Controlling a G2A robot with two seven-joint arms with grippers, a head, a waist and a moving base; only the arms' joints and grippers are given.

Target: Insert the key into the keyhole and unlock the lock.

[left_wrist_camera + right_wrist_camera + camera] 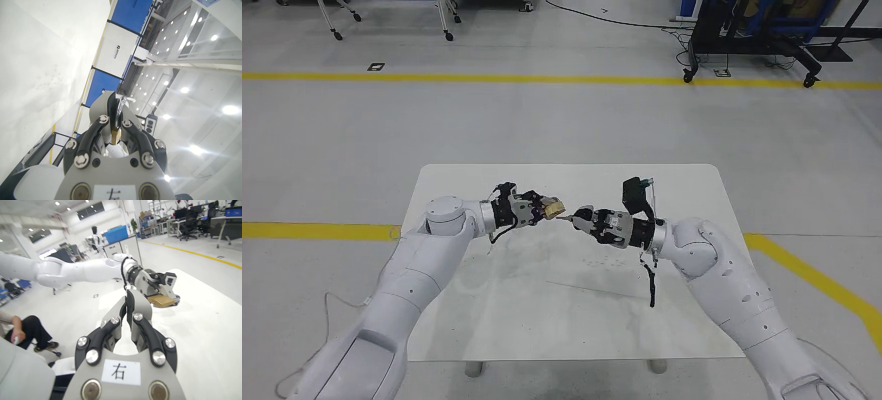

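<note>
Claw status: left claw clamped on lock, brass body poking out toward right claw. Right claw pinched shut on key, tip just beside lock, contact unclear. Both held above tabletop centre.

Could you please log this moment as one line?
Left end effector shut on padlock | right end effector shut, short of padlock
</note>
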